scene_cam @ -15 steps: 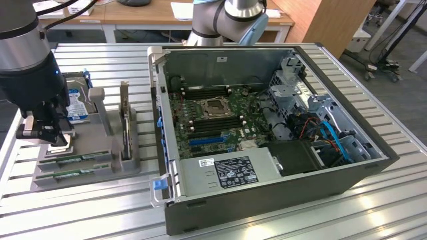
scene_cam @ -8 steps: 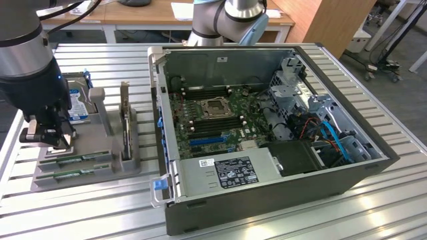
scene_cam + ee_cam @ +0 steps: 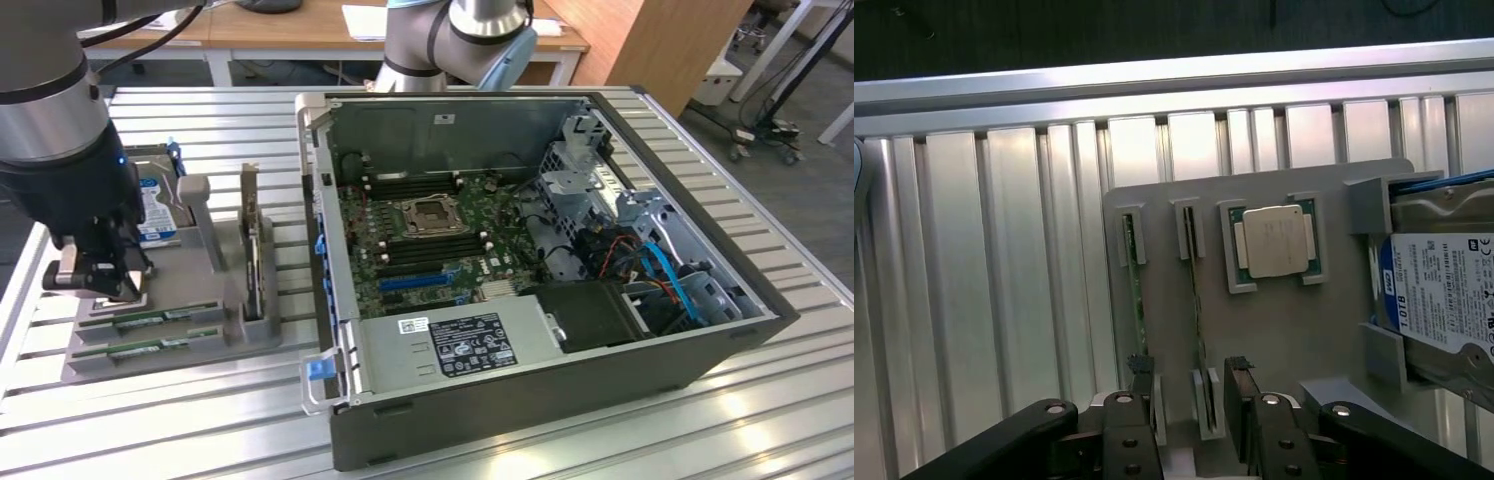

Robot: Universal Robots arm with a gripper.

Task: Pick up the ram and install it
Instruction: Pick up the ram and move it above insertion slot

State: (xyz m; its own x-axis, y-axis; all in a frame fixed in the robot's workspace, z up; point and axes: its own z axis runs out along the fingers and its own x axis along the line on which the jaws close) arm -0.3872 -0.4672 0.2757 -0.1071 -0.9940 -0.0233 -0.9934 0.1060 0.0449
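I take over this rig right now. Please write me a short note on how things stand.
Claw: open, holding nothing, just above the grey tray.
Rams: both stand on edge in the tray. The ram nearer the processor lines up between the fingers. The other ram is beside it.
Done: claw placed over the ram.
Left: grasp, lift, install in the open computer.

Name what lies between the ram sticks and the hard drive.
A silver processor chip sits in its pocket between the ram sticks and hard drive, per the wrist view.
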